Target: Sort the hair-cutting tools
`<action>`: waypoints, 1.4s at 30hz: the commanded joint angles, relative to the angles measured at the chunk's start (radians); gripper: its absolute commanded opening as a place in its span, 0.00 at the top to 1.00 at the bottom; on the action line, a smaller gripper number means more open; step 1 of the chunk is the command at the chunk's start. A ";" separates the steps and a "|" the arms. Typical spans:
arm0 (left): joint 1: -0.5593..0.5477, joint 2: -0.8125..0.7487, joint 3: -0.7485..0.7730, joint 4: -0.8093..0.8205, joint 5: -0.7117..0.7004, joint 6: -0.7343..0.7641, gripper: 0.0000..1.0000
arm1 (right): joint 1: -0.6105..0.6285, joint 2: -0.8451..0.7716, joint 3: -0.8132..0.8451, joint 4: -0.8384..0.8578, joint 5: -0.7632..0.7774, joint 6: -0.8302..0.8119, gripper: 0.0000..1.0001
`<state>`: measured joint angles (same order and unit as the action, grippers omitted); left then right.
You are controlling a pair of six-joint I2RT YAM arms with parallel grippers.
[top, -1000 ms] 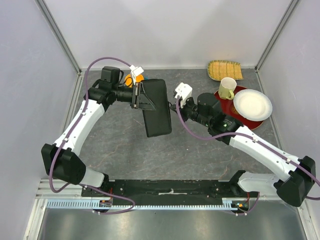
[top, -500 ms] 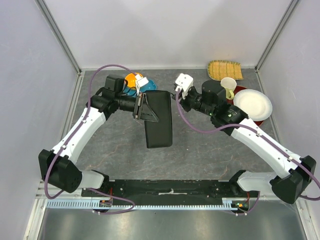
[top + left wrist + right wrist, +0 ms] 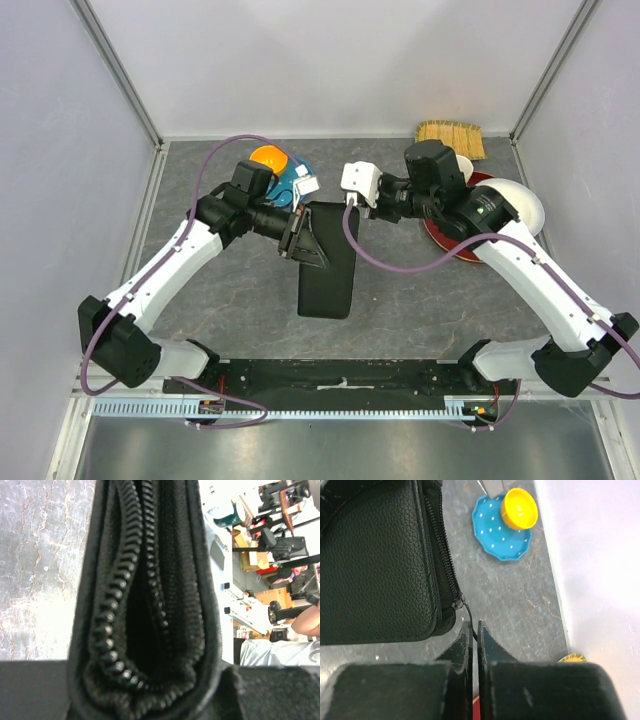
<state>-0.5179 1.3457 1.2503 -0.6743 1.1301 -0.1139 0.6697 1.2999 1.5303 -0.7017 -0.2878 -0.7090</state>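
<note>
The zip case [image 3: 145, 605] overruns the left wrist view, its open gap too dark to see into

Counts for you: one flat black rectangular zip case [image 3: 327, 272], one blue white-dotted plastic saucer [image 3: 502, 532], one orange-yellow plastic bowl [image 3: 519, 508], one woven bamboo mat [image 3: 450, 133], one round red plate [image 3: 445, 236], one round white plate [image 3: 524, 204]. You've got two white-and-black robot arms, left arm [image 3: 160, 262] and right arm [image 3: 545, 290], so two two-finger grippers: left gripper [image 3: 303, 238], right gripper [image 3: 474, 630].
</note>
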 commanded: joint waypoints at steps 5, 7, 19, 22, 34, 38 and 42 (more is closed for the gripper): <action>-0.156 0.049 0.049 -0.243 0.053 0.212 0.98 | -0.033 0.070 0.194 0.011 0.052 -0.237 1.00; -0.178 0.064 0.054 -0.245 0.053 0.221 0.98 | -0.030 0.073 0.203 0.011 -0.002 -0.231 1.00; -0.260 0.139 0.115 -0.248 0.020 0.229 0.98 | 0.030 0.041 0.073 0.215 -0.134 -0.121 1.00; -0.275 0.150 0.132 -0.248 0.013 0.230 0.98 | 0.031 0.026 0.030 0.264 -0.174 -0.063 1.00; -0.237 0.118 0.130 -0.142 -0.154 0.138 0.98 | 0.028 -0.083 -0.177 0.266 0.172 0.034 0.47; -0.142 0.113 0.107 -0.113 -0.153 0.088 0.98 | 0.015 -0.139 -0.255 0.266 0.306 0.080 0.41; -0.071 0.127 0.094 -0.103 -0.141 0.074 0.98 | -0.045 -0.180 -0.297 0.278 0.387 0.161 0.37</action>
<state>-0.6552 1.4937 1.3449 -0.8452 0.9417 0.0132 0.6739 1.1744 1.2602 -0.5068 -0.0559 -0.6476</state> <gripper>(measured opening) 0.316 0.613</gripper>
